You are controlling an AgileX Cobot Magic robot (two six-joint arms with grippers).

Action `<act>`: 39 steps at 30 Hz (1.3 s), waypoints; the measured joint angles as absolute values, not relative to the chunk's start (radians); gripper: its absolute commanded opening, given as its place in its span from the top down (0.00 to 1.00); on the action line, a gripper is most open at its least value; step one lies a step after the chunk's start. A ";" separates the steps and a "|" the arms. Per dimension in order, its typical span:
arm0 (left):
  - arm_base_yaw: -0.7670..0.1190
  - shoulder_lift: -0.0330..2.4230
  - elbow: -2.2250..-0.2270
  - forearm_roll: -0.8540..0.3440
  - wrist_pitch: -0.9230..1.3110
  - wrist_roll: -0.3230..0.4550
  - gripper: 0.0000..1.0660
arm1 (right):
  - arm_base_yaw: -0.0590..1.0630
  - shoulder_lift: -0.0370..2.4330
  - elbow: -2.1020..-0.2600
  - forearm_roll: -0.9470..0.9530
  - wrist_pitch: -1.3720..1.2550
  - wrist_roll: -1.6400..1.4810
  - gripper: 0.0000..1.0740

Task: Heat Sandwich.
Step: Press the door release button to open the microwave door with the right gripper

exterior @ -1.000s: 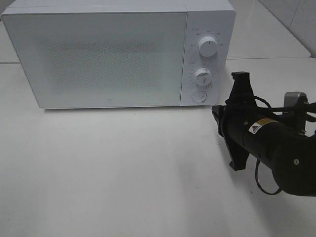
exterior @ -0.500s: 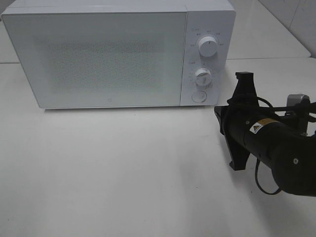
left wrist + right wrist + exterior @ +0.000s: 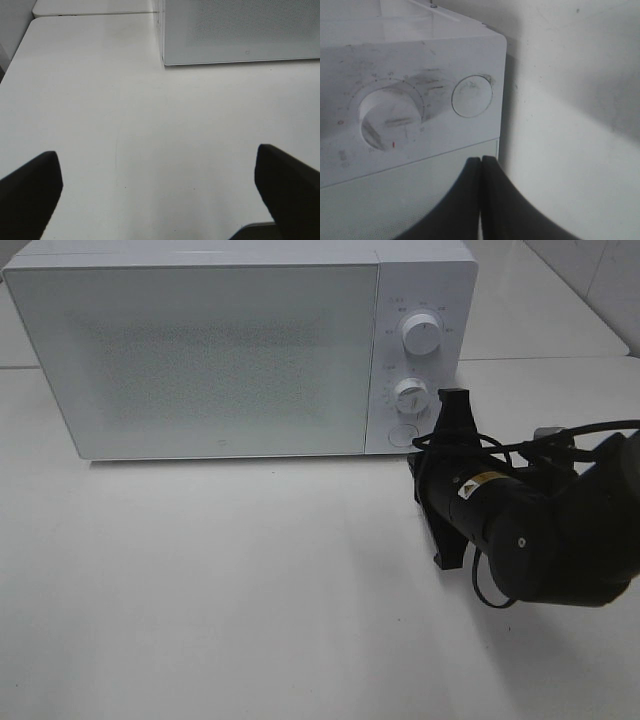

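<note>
Scene: a white microwave [image 3: 240, 350] with its door closed stands at the far edge of the tabletop [image 3: 250, 580].
Sandwich: not in view anywhere; it may sit behind the frosted door, but that cannot be told.
Right gripper [image 3: 481, 165]: jaws pressed together, holding nothing, tips aimed at the control panel just below the round button [image 3: 472, 96], at the microwave's front right corner.
Left gripper [image 3: 157, 162]: jaws spread wide, empty, over bare tabletop in front of the door's left corner.
Risk, aim: the tips could slide off the round button and nudge the timer dial [image 3: 387, 120] beside it.
Risk, force: a hard push may shove the microwave backward.
Risk, door: a released door may swing into an arm.
</note>
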State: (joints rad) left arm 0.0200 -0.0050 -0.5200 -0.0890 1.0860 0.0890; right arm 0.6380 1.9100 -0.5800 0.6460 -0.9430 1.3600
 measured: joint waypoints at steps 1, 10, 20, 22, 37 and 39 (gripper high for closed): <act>0.020 -0.005 -0.520 -0.089 1.086 0.089 0.08 | 0.631 1.919 -0.591 0.641 -0.943 1.360 1.00; 0.020 -0.005 -0.520 -0.089 1.086 0.089 0.08 | 0.567 2.001 -0.713 0.595 -0.906 1.360 1.00; 0.020 -0.005 -0.520 -0.089 1.086 0.089 0.08 | 0.527 2.078 -0.804 0.585 -0.866 1.353 1.00; 0.020 -0.005 -0.520 -0.089 1.086 0.089 0.08 | 0.513 2.087 -0.820 0.585 -0.862 1.345 1.00; 0.020 -0.005 -0.520 -0.089 1.086 0.089 0.08 | 0.494 2.140 -0.876 0.585 -0.834 1.314 0.99; 0.020 -0.005 -0.520 -0.089 1.086 0.089 0.08 | 0.494 2.141 -0.876 0.585 -0.841 1.314 0.99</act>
State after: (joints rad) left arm 0.0200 -0.0050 -0.5200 -0.0890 1.0860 0.0890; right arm 0.4940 2.1410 -0.8760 0.5850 -0.8410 1.3140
